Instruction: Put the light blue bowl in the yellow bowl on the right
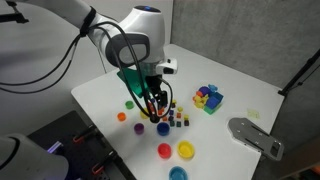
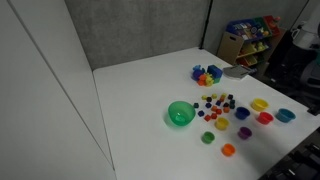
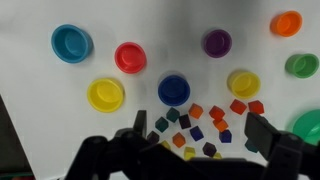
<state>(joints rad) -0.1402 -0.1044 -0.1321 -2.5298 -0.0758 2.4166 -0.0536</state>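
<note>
The light blue bowl [image 3: 72, 43] sits upright and empty on the white table at the upper left of the wrist view, next to a red bowl [image 3: 130, 57]. The yellow bowl [image 3: 106, 95] lies just below them, empty. My gripper [image 3: 200, 135] is open and empty, hovering above scattered small cubes, well apart from both bowls. In the exterior views the light blue bowl [image 1: 178, 173] [image 2: 286, 115] and the yellow bowl [image 1: 186, 150] [image 2: 259, 105] lie near the table edge. The gripper [image 1: 155, 105] hangs above the table's middle.
A dark blue bowl [image 3: 174, 89], a small yellow bowl [image 3: 243, 83], purple [image 3: 217, 42], orange [image 3: 287, 22] and small green [image 3: 302, 66] bowls lie around. A large green bowl [image 2: 180, 114] and a pile of toy blocks [image 1: 208, 97] stand further off.
</note>
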